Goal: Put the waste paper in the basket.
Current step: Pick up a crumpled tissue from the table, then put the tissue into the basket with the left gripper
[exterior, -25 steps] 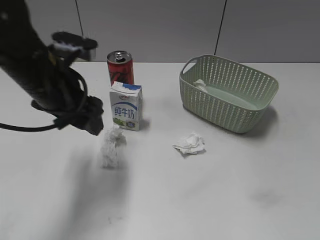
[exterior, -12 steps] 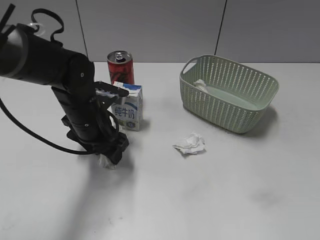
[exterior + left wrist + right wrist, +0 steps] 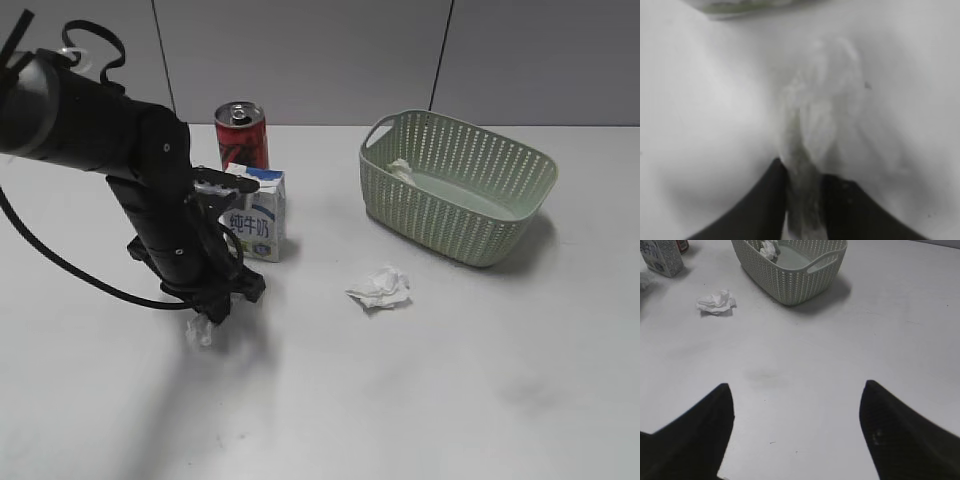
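A white tabletop [image 3: 420, 400] seen from the front, sloping away toward a grey panelled wall.

Nearest the front edge, on the right side, the right gripper [image 3: 797, 432] hangs above bare surface. Its two dark fingers [image 3: 700, 430] stand wide apart with nothing between them.

Further in, on the left side, the black left arm [image 3: 150, 215] reaches down to the tabletop. The left gripper [image 3: 215, 305] is closed on an elongated wad of waste paper [image 3: 200, 330]. In the left wrist view the two dark fingers [image 3: 760, 205] pinch the near end of this wad [image 3: 815, 135], and the rest trails away from them, blurred. Whether the wad touches the tabletop or hangs just above it cannot be told.

Near the middle of the tabletop lies a second crumpled wad [image 3: 380, 288], alone, well apart from both grippers.

Behind the left gripper stands an upright white-and-blue milk carton [image 3: 255, 215], with a red drink can [image 3: 240, 135] just behind it, toward the far edge.

Toward the far right corner sits the pale green perforated basket [image 3: 520, 190]. A third white wad [image 3: 400, 170] lies inside it, against its left end.
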You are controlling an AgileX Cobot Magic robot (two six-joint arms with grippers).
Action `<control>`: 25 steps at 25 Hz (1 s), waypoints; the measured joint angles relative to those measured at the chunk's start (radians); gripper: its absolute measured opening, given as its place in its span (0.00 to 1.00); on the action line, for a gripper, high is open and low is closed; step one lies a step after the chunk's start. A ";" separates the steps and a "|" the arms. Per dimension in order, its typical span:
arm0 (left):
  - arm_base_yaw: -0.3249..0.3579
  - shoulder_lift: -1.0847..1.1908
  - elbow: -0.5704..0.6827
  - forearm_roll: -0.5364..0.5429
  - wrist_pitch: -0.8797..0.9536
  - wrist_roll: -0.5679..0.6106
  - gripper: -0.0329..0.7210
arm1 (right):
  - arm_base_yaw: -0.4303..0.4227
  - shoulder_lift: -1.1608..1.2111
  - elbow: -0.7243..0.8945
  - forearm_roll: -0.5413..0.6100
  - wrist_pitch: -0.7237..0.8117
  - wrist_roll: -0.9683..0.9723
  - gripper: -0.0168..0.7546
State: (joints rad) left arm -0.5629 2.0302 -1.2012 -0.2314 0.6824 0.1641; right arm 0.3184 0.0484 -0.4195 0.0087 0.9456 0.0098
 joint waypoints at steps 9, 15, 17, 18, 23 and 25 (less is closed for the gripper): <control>-0.001 -0.057 -0.001 -0.002 0.135 -0.001 0.05 | 0.000 0.000 0.000 0.000 0.000 0.001 0.79; -0.008 -0.268 -0.014 -0.003 0.190 0.044 0.05 | 0.000 0.000 0.000 0.000 0.000 0.001 0.79; -0.009 -0.307 -0.066 -0.003 0.247 0.076 0.05 | 0.000 0.000 0.000 0.000 0.000 0.001 0.79; -0.009 -0.312 -0.111 -0.003 0.285 0.089 0.05 | 0.000 0.000 0.000 0.000 0.000 0.001 0.79; -0.009 -0.239 -0.404 -0.037 0.375 0.112 0.05 | 0.000 0.000 0.000 0.000 0.000 0.001 0.79; -0.020 -0.172 -0.550 -0.058 0.378 0.113 0.05 | 0.000 0.000 0.000 0.000 0.000 0.001 0.79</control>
State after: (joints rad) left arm -0.5833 1.8582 -1.7510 -0.2890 1.0607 0.2769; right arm 0.3184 0.0484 -0.4195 0.0087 0.9456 0.0110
